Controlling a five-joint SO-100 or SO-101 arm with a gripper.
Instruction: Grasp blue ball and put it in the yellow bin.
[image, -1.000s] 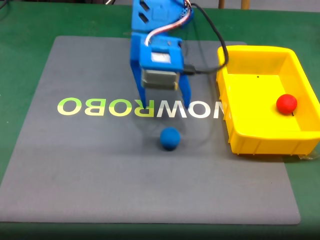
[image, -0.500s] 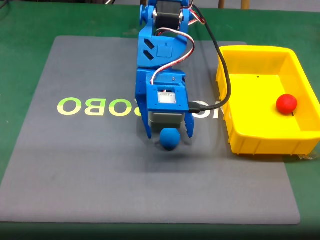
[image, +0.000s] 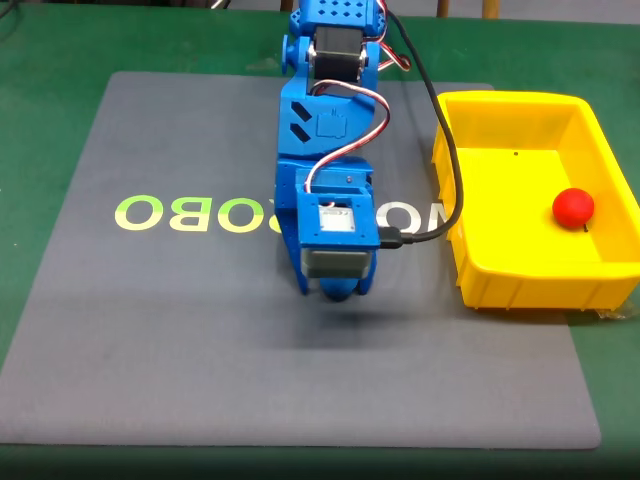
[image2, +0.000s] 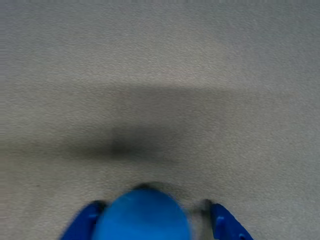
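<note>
One blue ball (image2: 142, 215) sits on the grey mat (image: 180, 330), low between the two blue fingertips (image2: 82, 225) of the gripper (image: 335, 290), seen close at the bottom edge of the wrist view. The fingers stand spread to either side of it, a sliver of mat showing between the ball and the right-hand tip, so the gripper is open around the ball rather than clamped on it. In the fixed view the single blue arm (image: 325, 130) reaches down over the spot and hides nearly all of the ball; only a curved blue edge peeks out beneath the grey motor block. That view also takes in one yellow bin (image: 480, 270) at the mat's right edge, well apart from the gripper, with one red ball (image: 573, 207) lying inside. A black cable (image: 445, 150) loops from the arm. Pale lettering (image: 190, 213) runs across the mat, which lies on a green table (image: 50, 100).
</note>
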